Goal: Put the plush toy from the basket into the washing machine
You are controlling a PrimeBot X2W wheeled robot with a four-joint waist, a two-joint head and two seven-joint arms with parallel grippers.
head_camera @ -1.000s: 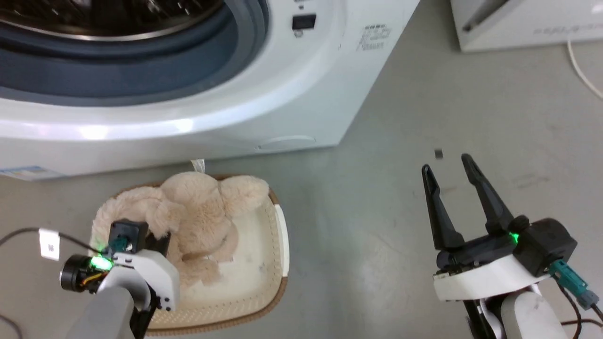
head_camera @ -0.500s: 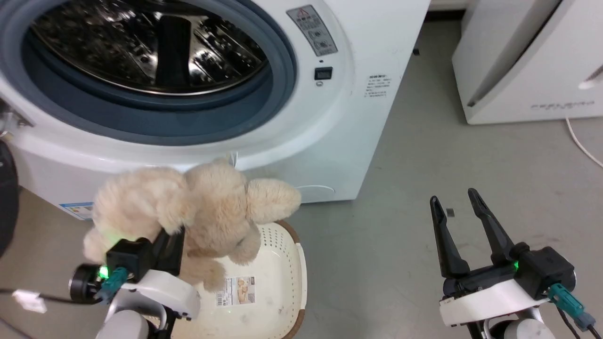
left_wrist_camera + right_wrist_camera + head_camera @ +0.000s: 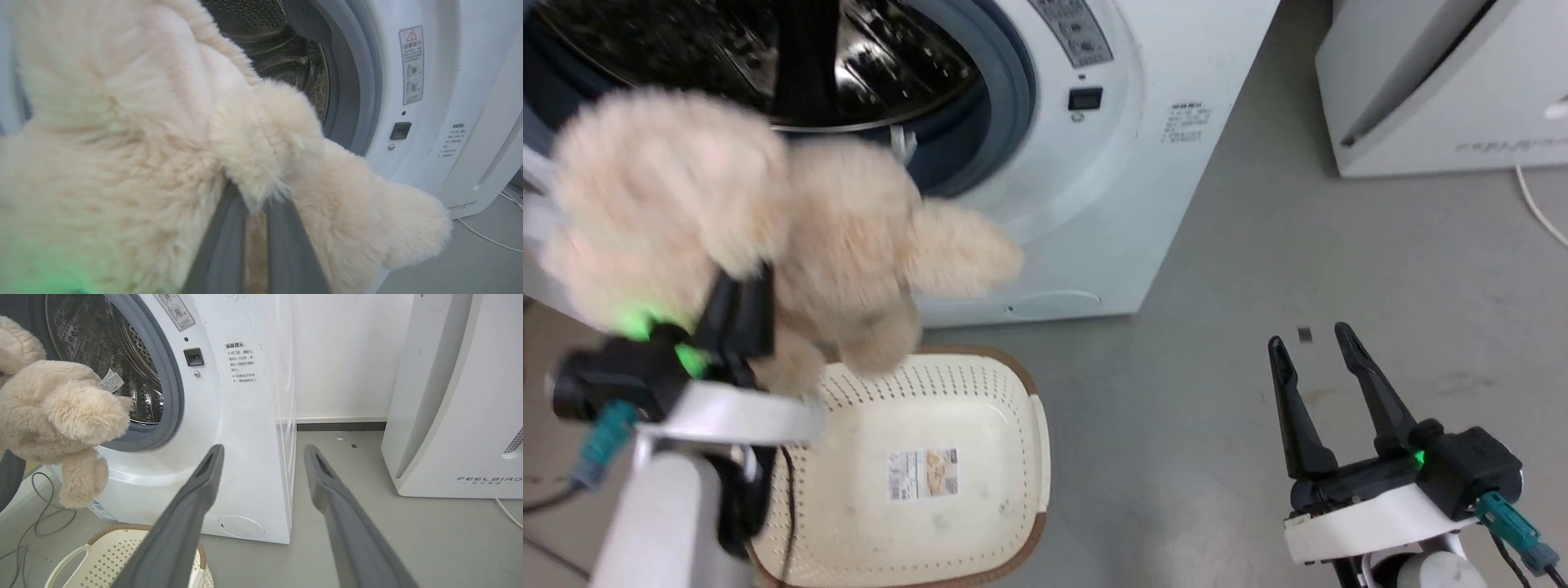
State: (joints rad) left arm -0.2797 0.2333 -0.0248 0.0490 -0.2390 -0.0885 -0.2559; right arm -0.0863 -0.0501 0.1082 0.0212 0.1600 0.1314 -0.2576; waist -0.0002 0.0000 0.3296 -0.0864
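Washer (image 3: 1094,204) is standing w/ drum (image 3: 874,57) open; basket (image 3: 1013,392) is sitting empty below. Toy (image 3: 849,237) is hanging just before the drum, L gripper (image 3: 739,306) pinching it, R gripper (image 3: 1305,336) idling spread wide. Lift-out looks done; insertion & release left.

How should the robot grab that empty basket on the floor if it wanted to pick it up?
Probably best by the white side handle on the basket, at its right rim, coming from above and from the right, where the open right gripper is. The handle is a thin loop that two fingers can close on; the perforated walls look too wide and curved.
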